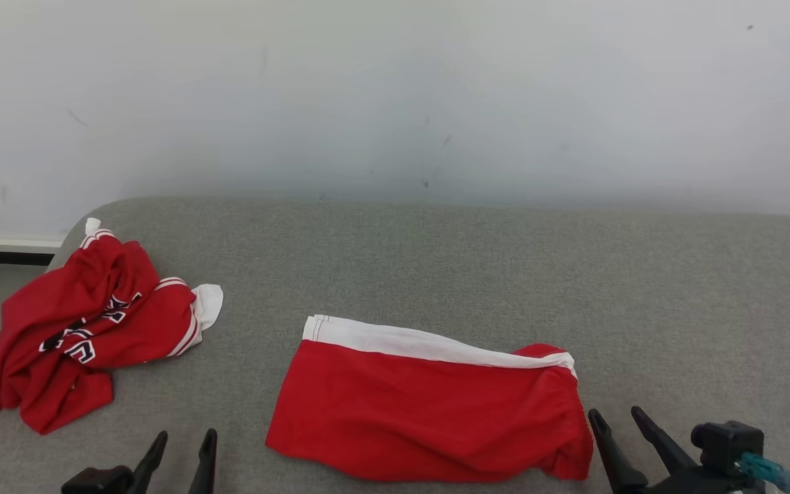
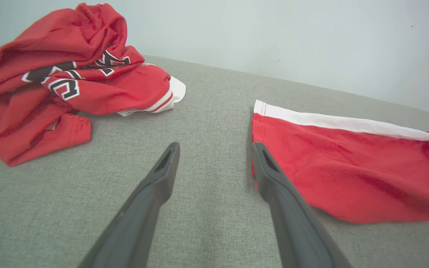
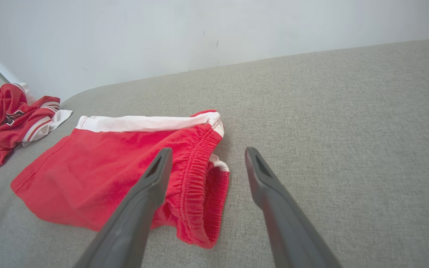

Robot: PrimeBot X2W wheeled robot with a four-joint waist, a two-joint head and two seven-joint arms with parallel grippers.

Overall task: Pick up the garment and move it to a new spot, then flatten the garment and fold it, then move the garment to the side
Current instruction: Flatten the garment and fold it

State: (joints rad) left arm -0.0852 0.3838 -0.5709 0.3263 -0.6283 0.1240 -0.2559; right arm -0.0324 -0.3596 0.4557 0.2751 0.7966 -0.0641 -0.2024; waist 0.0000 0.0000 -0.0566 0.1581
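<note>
A red garment [image 1: 429,412], a pair of shorts with a white side band, lies fairly flat at the front middle of the grey cushion [image 1: 505,274]. Its elastic waistband points right. My left gripper [image 1: 186,436] is open and empty, just left of the shorts' hem [image 2: 348,163], with its own fingers spread over bare fabric [image 2: 215,146]. On the other side, my right gripper [image 1: 615,412] is open beside the waistband, empty. In the right wrist view its left finger overlaps the bunched waistband of the shorts [image 3: 99,167], and the gripper [image 3: 208,149] holds nothing.
A crumpled red jersey [image 1: 86,322] with black-and-white lettering and white trim sits at the cushion's far left edge, also seen as a heap [image 2: 62,74] and a small pile [image 3: 2,119]. A pale wall rises behind. The floor drops away at the left.
</note>
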